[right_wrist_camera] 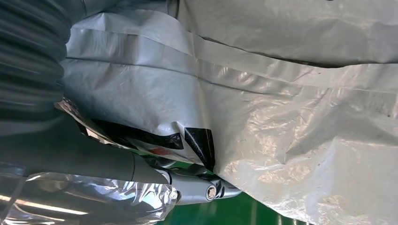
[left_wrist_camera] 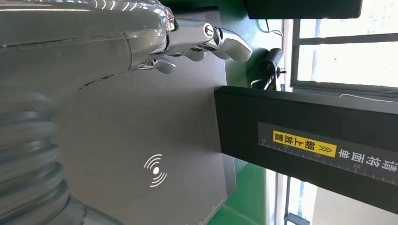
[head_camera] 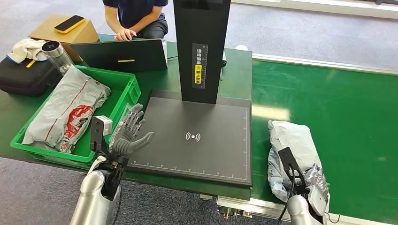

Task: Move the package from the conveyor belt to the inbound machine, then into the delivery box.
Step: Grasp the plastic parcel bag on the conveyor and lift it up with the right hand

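Green conveyor belt [head_camera: 328,103]: right hand [head_camera: 315,187] grips the package [head_camera: 291,140]; a firm, full hold should precede lifting. Left hand [head_camera: 129,136] hovers spread.

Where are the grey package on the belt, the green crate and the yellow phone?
grey package [head_camera: 292,140], head view, its crinkled upper middle.
green crate [head_camera: 130,87], head view, its right wall.
yellow phone [head_camera: 69,24], head view, its middle.
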Robot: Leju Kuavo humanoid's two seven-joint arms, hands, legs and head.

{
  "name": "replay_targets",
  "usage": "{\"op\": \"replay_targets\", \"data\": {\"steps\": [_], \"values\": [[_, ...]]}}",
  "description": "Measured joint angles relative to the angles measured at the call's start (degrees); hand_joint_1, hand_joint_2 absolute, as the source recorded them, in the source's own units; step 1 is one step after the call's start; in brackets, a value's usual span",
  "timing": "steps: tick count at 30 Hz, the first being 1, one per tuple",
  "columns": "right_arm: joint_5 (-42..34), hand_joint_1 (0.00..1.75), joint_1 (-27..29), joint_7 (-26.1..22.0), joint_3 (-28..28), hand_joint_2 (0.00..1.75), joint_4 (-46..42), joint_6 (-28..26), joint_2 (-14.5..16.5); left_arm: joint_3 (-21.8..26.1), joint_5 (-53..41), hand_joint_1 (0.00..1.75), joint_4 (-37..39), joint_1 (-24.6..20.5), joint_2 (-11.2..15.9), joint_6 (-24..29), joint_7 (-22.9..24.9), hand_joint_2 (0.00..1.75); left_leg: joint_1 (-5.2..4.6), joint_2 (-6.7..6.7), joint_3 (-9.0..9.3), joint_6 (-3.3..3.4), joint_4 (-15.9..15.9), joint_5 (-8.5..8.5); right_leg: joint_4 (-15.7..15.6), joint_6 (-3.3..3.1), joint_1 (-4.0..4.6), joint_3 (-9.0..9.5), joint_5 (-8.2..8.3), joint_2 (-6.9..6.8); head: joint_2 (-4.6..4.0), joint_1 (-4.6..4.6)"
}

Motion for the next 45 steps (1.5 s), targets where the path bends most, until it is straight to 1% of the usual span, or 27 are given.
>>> {"op": "replay_targets", "data": {"steps": [2, 3, 4, 6, 12, 16, 20, 22, 23, 25, 29, 32, 34, 38, 41, 43, 45], "values": [[0.1, 1.23, -0.33, 0.09, 0.07, 1.75, 0.59, 0.62, -0.1, 0.0, 0.25, 0.0, 0.01, 0.0, 0.0, -0.08, 0.01, 1.75, 0.0, 0.0, 0.02, 0.0, 0.0, 0.0, -0.01, 0.0, 0.0, 0.03, 0.0, 0.0, 0.0, 0.0], [0.14, 1.61, -0.55, 0.1, 0.11, 1.75, 1.02, 0.87, -0.17, 0.0, 0.52, 0.0, 0.02, 0.0, 0.0, -0.22, 0.03, 1.75, 0.0, 0.0, 0.04, 0.01, 0.0, 0.0, -0.02, 0.0, 0.0, 0.05, 0.0, 0.0, 0.0, 0.0], [0.16, 1.72, -0.78, 0.03, 0.16, 1.75, 1.54, 0.98, -0.24, 0.0, 0.84, 0.0, 0.03, 0.0, 0.0, -0.37, 0.07, 1.75, 0.0, 0.0, 0.06, 0.01, 0.0, 0.0, -0.03, 0.01, 0.0, 0.08, 0.0, 0.0, 0.0, 0.0], [0.13, 1.75, -1.26, -0.21, 0.26, 1.75, 2.54, 0.94, -0.3, 0.0, 1.39, 0.0, 0.04, 0.01, 0.0, -0.56, 0.19, 1.75, 0.0, 0.0, 0.1, 0.01, 0.0, 0.0, -0.04, 0.01, 0.0, 0.14, 0.01, 0.0, -0.01, 0.0], [-0.27, 1.71, -2.61, -1.25, 0.53, 1.75, 4.92, 0.72, -0.98, 0.0, 1.77, 0.0, 0.04, 0.04, 0.0, -0.22, 0.58, 1.75, 0.0, 0.0, 0.17, 0.03, 0.01, 0.01, -0.07, 0.07, -0.01, 0.23, 0.05, 0.0, 0.0, 0.01], [-0.52, 1.72, -3.33, -1.79, 0.69, 1.75, 5.88, 0.72, -1.28, 0.0, 1.91, 0.0, 0.02, 0.08, 0.01, -0.05, 0.69, 1.75, 0.0, 0.0, 0.21, 0.04, 0.03, 0.01, -0.08, 0.08, 0.0, 0.27, 0.06, 0.0, -0.01, 0.01], [-1.06, 1.64, -4.01, -2.65, 0.98, 1.75, 6.84, 0.61, -1.57, 0.03, 2.17, 0.0, 0.02, 0.11, 0.02, 0.11, 0.79, 1.75, 0.0, 0.0, 0.24, 0.04, 0.03, 0.01, -0.08, 0.08, 0.01, 0.3, 0.07, 0.01, 0.01, 0.0], [-1.46, 1.67, -4.37, -3.14, 1.17, 1.75, 7.34, 0.56, -1.71, 0.04, 2.29, 0.0, 0.02, 0.13, 0.02, 0.19, 0.89, 1.75, 0.01, 0.01, 0.25, 0.04, 0.03, 0.01, -0.08, 0.08, 0.02, 0.3, 0.07, 0.01, 0.01, 0.0], [-1.6, 1.71, -4.55, -3.35, 1.26, 1.75, 7.56, 0.54, -1.75, 0.04, 2.34, 0.0, 0.02, 0.13, 0.02, 0.22, 0.91, 1.75, 0.01, 0.02, 0.26, 0.04, 0.03, 0.01, -0.08, 0.08, 0.02, 0.31, 0.07, 0.01, 0.0, -0.01], [-2.15, 1.75, -4.87, -4.2, 1.41, 1.75, 7.94, -0.56, -1.8, 0.05, 2.44, 0.0, 0.02, 0.15, 0.02, 0.33, 0.91, 1.75, 0.01, 0.02, 0.27, 0.04, 0.03, 0.01, -0.08, 0.08, 0.03, 0.32, 0.07, 0.02, 0.0, 0.0], [-6.71, 1.75, -4.56, -9.8, 1.45, 1.75, 7.57, -7.93, -1.71, 0.15, 2.66, 0.0, -0.72, 1.02, 0.02, 0.77, 0.97, 1.75, 0.0, 0.02, 0.22, 0.04, 0.03, 0.02, -0.07, 0.09, 0.01, 0.33, 0.08, 0.01, -0.01, 0.0], [-9.68, 1.75, -3.63, -12.6, 1.43, 1.75, 4.72, -10.8, -1.49, 0.36, 2.72, 0.0, -1.95, 2.04, 0.02, 0.79, 1.22, 1.75, 0.0, 0.0, 0.15, 0.05, 0.03, 0.03, -0.06, 0.11, 0.0, 0.27, 0.09, 0.0, -0.01, 0.01], [-12.27, 1.75, -2.83, -15.58, 1.32, 1.75, 2.05, -13.27, -1.22, 0.52, 2.72, 0.0, -2.57, 2.45, 0.02, 0.76, 1.31, 1.75, -0.01, -0.01, 0.1, 0.05, 0.03, 0.03, -0.06, 0.11, 0.0, 0.21, 0.09, 0.0, -0.01, 0.01], [-20.91, 1.75, 0.0, -27.3, 0.66, 1.75, -6.81, -22.15, -0.03, 0.73, 2.56, 0.0, -3.09, 2.56, 0.01, 0.41, 0.88, 1.75, -0.01, -0.06, -0.05, 0.04, 0.03, 0.02, -0.06, 0.1, 0.01, 0.05, 0.07, -0.05, -0.01, -0.01], [-26.54, 1.75, 2.5, -34.86, -0.04, 1.75, -15.03, -27.0, 1.1, 0.7, 2.16, 0.0, -2.84, 1.99, -0.01, 0.18, 0.11, 1.75, 0.0, -0.07, -0.07, 0.0, 0.02, -0.01, -0.06, 0.09, 0.02, 0.01, 0.03, -0.06, -0.01, -0.01], [-28.93, 1.75, 3.9, -37.78, -0.37, 1.75, -19.61, -28.68, 1.75, 0.57, 1.9, 0.0, -2.38, 1.33, -0.06, 0.08, -0.34, 1.75, 0.0, -0.06, -0.07, -0.01, 0.0, -0.01, -0.06, 0.09, 0.02, 0.0, 0.02, -0.05, -0.01, -0.01], [-30.15, 1.75, 4.95, -39.1, -0.53, 1.75, -23.14, -29.32, 2.27, 0.43, 1.76, 0.0, -1.92, 0.77, -0.14, 0.04, -0.58, 1.75, 0.0, -0.04, -0.07, -0.01, -0.01, -0.02, -0.06, 0.09, 0.02, -0.01, 0.01, -0.03, -0.01, -0.01]]}}
